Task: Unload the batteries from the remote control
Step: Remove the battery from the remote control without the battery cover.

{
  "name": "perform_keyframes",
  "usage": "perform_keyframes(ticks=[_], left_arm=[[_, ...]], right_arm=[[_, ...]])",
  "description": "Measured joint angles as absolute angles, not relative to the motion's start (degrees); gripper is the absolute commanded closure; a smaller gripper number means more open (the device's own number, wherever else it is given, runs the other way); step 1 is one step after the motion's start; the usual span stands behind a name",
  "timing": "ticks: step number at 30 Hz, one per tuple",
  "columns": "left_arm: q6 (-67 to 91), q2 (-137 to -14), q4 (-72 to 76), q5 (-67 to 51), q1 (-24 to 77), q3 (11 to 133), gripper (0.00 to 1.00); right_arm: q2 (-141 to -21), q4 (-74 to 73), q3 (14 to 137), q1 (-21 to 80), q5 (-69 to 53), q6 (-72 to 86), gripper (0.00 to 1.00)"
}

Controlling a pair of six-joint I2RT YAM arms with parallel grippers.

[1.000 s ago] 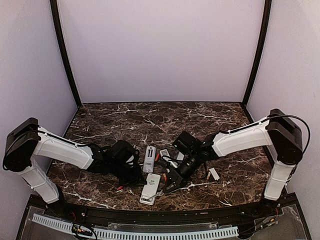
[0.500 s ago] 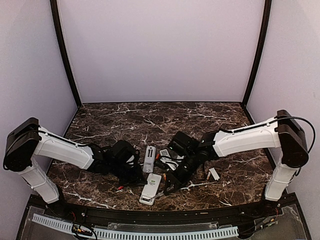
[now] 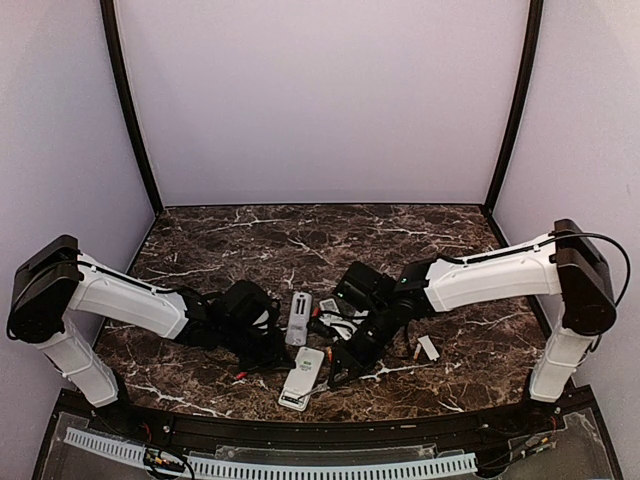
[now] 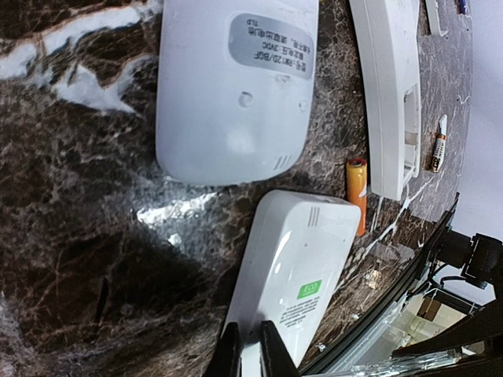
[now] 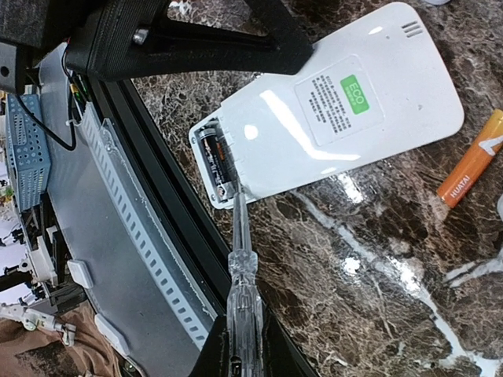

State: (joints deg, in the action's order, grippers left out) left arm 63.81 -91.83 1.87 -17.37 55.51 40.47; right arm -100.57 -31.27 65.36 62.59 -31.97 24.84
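Observation:
A white remote control (image 5: 338,110) with a green ECO label lies back-up near the table's front edge (image 3: 302,377). Its end compartment is uncovered, and a dark battery (image 5: 216,159) sits inside. My right gripper (image 5: 244,334) is shut on a clear screwdriver (image 5: 242,267) whose tip touches that battery's near end. My left gripper (image 4: 249,353) is shut on the remote's (image 4: 295,267) edge, pinning it. An orange battery (image 5: 471,165) lies loose beside the remote (image 4: 357,188). Another battery (image 4: 438,149) rests farther off.
A larger white remote (image 4: 232,86) and a slim one (image 4: 389,86) with an open bay lie just behind. A small white cover plate (image 3: 428,348) sits to the right. The black table rim (image 5: 157,204) runs right beside the held remote.
The right arm has swung a little to the left, bringing the screwdriver toward the remote's open end. The left arm and the remote have stayed still.

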Motion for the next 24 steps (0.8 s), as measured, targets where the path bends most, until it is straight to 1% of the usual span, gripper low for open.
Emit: perform_keyframes(ticks=[7,15,24], left_arm=[[63.8,-92.2,2.7,-17.5,55.5,40.5,0.91],[63.9,-92.4,3.1,-17.5,55.5,40.5,0.91],[63.9,-92.5,3.4,-17.6,55.5,40.5,0.91]], right_arm=[[-103.0,-27.8,65.2,61.9,-37.2,24.3,1.00],[-104.4,-21.8,61.6,59.0,-44.0,26.2,1.00],[-105.4,-15.4,58.4,57.3,-49.0,29.7,1.00]])
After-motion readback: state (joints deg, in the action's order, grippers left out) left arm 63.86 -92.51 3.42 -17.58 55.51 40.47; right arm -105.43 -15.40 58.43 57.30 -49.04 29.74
